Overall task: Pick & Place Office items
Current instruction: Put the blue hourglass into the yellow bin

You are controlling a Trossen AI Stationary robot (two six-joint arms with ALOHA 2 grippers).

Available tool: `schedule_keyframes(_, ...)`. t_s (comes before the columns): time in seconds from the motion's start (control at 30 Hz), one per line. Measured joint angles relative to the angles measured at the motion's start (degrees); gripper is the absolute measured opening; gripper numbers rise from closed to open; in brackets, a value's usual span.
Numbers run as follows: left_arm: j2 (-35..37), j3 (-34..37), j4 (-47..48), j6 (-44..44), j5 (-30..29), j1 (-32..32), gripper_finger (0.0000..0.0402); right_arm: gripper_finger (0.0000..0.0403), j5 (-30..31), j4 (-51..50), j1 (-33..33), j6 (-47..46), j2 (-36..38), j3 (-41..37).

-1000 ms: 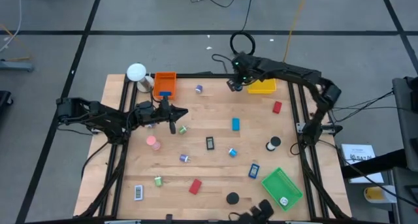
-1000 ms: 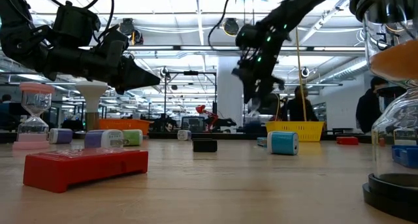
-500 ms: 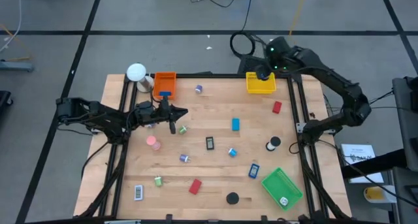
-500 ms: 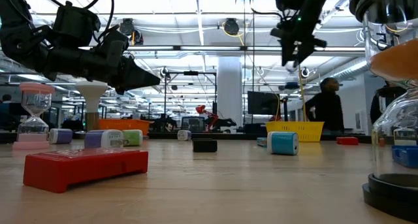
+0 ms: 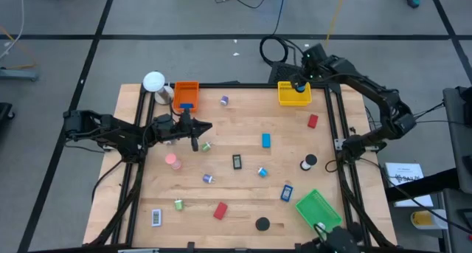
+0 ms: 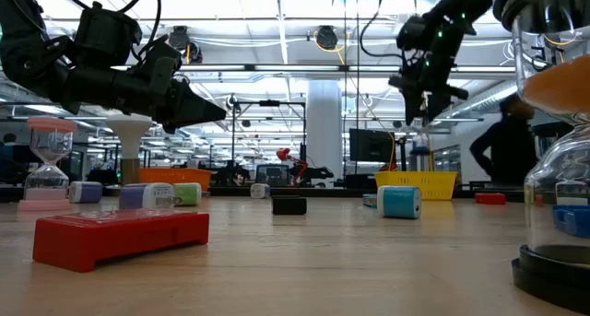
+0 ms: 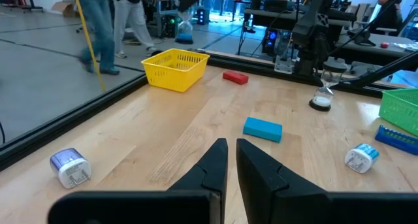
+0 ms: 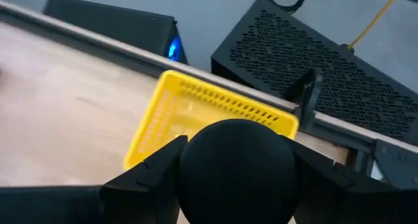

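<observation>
1. Four views; from the high one, the right gripper point(image 5: 299, 84) hangs over the yellow tray point(image 5: 294, 95) at the bench's point(image 5: 236, 194) far edge, while the left gripper point(image 5: 198, 133) waits above the bench near the orange tray point(image 5: 186, 95). Small office items lie scattered: a blue block point(image 5: 266, 140), a red block point(image 5: 220, 210), a black-capped hourglass point(image 5: 262, 224), a pink-capped hourglass point(image 5: 172, 161).
2. Low view: the right gripper point(image 6: 417, 97) hovers high above the yellow tray point(image 6: 415, 183); a black-capped hourglass stands nearest.
3. Left wrist view: the left gripper point(image 7: 231, 160) is nearly closed, a slim gap between its fingers, holding nothing; a blue block point(image 7: 262, 128) lies beyond.
4. Right wrist view: the right gripper point(image 8: 235, 178) clasps an hourglass point(image 8: 235, 165), its fingers spread wide around it, above the yellow tray point(image 8: 209, 113).
</observation>
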State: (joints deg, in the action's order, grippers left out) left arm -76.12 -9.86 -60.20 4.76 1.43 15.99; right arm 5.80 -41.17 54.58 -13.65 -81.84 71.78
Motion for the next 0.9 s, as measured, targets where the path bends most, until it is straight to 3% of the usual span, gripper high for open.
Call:
schedule_keyframes(0.33,0.0,0.0,0.0,0.0,0.0,0.0,0.0037,0.0205,-1.5,5.5,3.2,3.8,-6.4,-4.8)
schedule_keyframes(0.9,0.0,0.0,0.0,0.0,0.0,0.0,0.0037,0.0209,-1.6,16.6,3.6,5.2,-6.5,-11.6)
